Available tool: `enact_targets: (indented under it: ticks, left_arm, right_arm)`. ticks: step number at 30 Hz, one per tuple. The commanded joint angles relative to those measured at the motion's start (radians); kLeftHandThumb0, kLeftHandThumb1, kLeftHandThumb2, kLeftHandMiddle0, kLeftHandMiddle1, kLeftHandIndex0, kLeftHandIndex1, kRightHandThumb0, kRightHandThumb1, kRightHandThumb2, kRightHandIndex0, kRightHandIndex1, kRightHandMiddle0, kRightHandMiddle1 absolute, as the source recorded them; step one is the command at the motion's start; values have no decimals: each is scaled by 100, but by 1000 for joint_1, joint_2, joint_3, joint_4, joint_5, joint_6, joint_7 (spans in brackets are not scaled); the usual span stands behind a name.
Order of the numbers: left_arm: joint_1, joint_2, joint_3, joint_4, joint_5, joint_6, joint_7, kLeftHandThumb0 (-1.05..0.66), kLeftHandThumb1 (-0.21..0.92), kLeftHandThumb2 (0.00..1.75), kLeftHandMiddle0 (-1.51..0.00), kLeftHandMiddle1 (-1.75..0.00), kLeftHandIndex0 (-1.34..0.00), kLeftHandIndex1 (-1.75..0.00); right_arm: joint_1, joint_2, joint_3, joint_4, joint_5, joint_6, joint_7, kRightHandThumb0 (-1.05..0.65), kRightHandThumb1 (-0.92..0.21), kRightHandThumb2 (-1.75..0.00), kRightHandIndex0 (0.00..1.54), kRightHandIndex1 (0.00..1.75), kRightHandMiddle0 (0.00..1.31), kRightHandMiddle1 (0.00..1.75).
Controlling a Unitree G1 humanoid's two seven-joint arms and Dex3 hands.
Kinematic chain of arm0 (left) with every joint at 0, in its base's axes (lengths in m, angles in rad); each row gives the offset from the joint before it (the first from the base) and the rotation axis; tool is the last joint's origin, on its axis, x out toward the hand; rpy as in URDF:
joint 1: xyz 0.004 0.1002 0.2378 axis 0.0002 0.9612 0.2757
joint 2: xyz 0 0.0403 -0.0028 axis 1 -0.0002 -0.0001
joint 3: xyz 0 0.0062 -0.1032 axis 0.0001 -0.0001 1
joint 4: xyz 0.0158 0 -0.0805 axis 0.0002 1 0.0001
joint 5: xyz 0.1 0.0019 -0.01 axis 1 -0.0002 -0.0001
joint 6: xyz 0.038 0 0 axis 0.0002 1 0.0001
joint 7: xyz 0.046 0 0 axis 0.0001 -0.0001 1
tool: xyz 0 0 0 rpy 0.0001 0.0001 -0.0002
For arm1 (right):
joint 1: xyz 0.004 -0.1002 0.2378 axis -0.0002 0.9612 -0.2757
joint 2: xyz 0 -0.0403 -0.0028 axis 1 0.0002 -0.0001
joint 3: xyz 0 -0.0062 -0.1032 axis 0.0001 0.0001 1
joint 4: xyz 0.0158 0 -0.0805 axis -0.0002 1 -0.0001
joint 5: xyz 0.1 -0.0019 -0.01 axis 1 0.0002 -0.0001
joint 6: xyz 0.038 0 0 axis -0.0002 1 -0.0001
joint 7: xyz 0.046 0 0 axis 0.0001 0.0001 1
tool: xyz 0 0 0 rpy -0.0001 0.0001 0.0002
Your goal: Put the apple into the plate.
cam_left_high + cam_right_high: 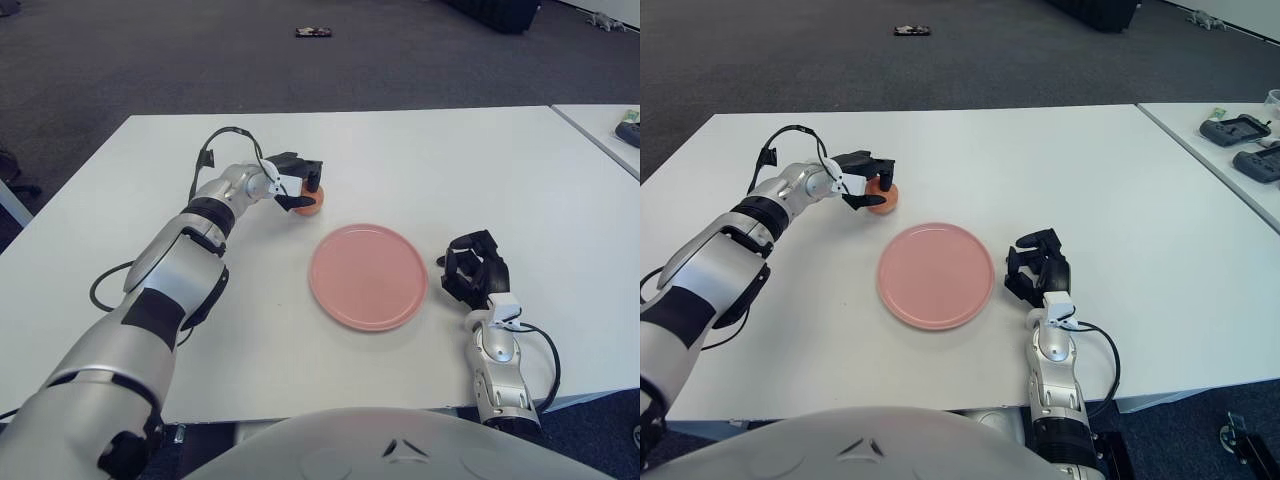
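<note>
A small orange-red apple (311, 204) sits on the white table (450, 170), just beyond the upper left of the pink plate (368, 276). My left hand (300, 188) reaches out to it, its dark fingers curled over the apple's top and near side. The apple appears to touch the table. Nothing lies in the plate. My right hand (475, 268) shows beside the plate's right edge, fingers loosely bent and holding nothing.
A second table at the far right carries dark devices (1240, 130). A small dark object (313, 32) lies on the carpet beyond the table. A black cable (215, 140) loops above my left wrist.
</note>
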Motion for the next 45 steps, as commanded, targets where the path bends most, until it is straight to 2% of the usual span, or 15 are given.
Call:
enact_targets:
  ticks: [1, 9, 11, 14, 18, 21, 24, 36, 45]
  left_arm:
    - [25, -14, 4, 10, -3, 13, -13, -83, 69, 88, -26, -158, 0, -165]
    - [23, -34, 3, 20, 4, 34, 14, -81, 66, 89, -17, -149, 0, -154]
    - [22, -41, 2, 25, 7, 43, 29, -83, 66, 88, -7, -139, 0, -142]
    - [22, -48, 0, 30, 10, 52, 46, -84, 67, 87, -2, -128, 0, -133]
    - [32, -64, 8, 45, 8, 75, 109, -84, 67, 85, -1, -113, 0, -122]
    - [48, -80, 17, 59, 4, 96, 172, -84, 66, 82, 0, -93, 0, -113]
    - [51, -85, 20, 61, 1, 99, 193, -85, 66, 82, 0, -84, 0, -109]
    - [67, -113, 61, 68, -29, 114, 206, -86, 67, 80, 0, -78, 0, -107]
    - [75, -129, 66, 74, -31, 122, 204, -86, 67, 79, 0, -71, 0, -107]
  right_arm:
    - [2, 0, 2, -7, -7, 7, -3, -39, -65, -90, 59, 141, 36, 175]
    - [-1, -1, 2, -1, -9, -2, -4, -39, -64, -91, 59, 140, 36, 175]
    - [-1, -2, 3, 1, -9, -8, -4, -39, -65, -91, 60, 140, 36, 175]
    - [0, -2, 4, 0, -10, -10, -3, -39, -65, -90, 60, 140, 36, 175]
    - [3, -4, 5, -4, -10, -9, 1, -39, -65, -90, 60, 140, 36, 175]
    - [7, -3, 5, -13, -5, -3, 3, -39, -65, -90, 60, 139, 35, 175]
    - [10, -2, 5, -19, 0, 2, 5, -39, -65, -90, 60, 139, 36, 175]
    - [25, 0, 1, -51, 8, 29, 6, -39, -64, -91, 58, 139, 36, 175]
    - [26, -1, 3, -52, 1, 31, 4, -39, -64, -91, 58, 139, 36, 175]
